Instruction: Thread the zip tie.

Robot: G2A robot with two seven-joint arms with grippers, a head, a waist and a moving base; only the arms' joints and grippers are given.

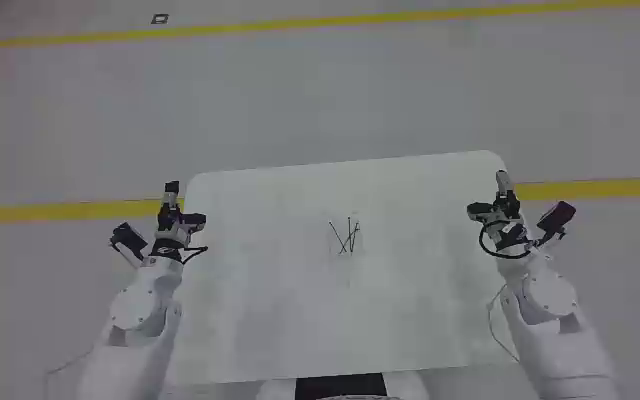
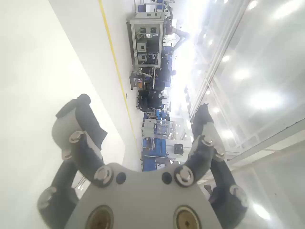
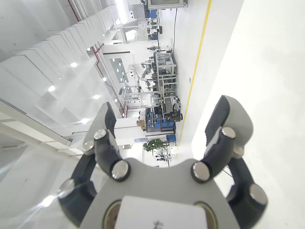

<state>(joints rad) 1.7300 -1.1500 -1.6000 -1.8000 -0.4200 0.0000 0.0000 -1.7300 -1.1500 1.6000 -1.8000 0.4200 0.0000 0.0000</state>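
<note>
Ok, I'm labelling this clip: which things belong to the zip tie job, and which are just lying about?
Job: zip ties, in a small loose pile; left gripper, open; right gripper, open.
Just there: white table under the pile; yellow floor lines; small dark square on the floor.

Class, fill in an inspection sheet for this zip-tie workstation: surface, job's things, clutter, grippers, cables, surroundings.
Surface: white table with rounded corners.
Job's things: a few thin dark zip ties lie crossed near the table's middle, with nothing touching them.
Clutter: nothing seen.
Grippers: the left gripper is open and holds nothing, by the table's left edge. The right gripper is open and holds nothing, by the right edge. Both are well apart from the ties.
Cables: a black cable loops at the right wrist.
Surroundings: yellow floor lines run beyond and beside the table; machine racks stand in the hall behind.
</note>
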